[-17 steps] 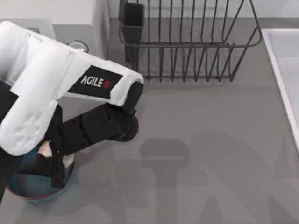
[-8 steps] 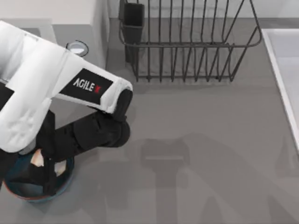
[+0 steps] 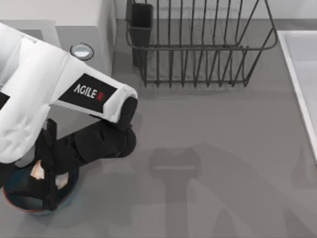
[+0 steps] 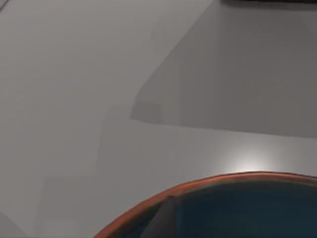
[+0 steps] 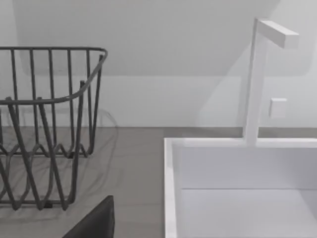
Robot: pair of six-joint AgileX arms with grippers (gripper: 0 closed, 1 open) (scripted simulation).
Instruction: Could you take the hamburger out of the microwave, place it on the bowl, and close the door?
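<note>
The grey tabletop (image 3: pixel 223 163) carries everything. At its top-left corner stands the white microwave (image 3: pixel 94 25), one round silver-blue button facing up on its panel; the door is not clear to me from above, so whether it stands open I cannot say. To its right, along the back, sits a dark wire dish rack (image 3: pixel 198 44), and a white sink (image 5: pixel 237 188) with a squared tap lies at the tabletop's right edge.

The left arm reaches down over the near-left corner, above the blue bowl (image 3: pixel 29 203) with its reddish-brown rim. The left tool (image 3: pixel 47 171) hangs over the bowl's inside, and the hamburger (image 3: pixel 37 170), a cream lump with orange patches, sits between its dark fingers, so I judge it gripped and held just above the bowl. The right arm is parked off by the sink.

The step in hand looks like the placing. The next move calls for lowering the hamburger to the bowl's centre, releasing it, lifting clear without catching the rim, then turning to the door.
</note>
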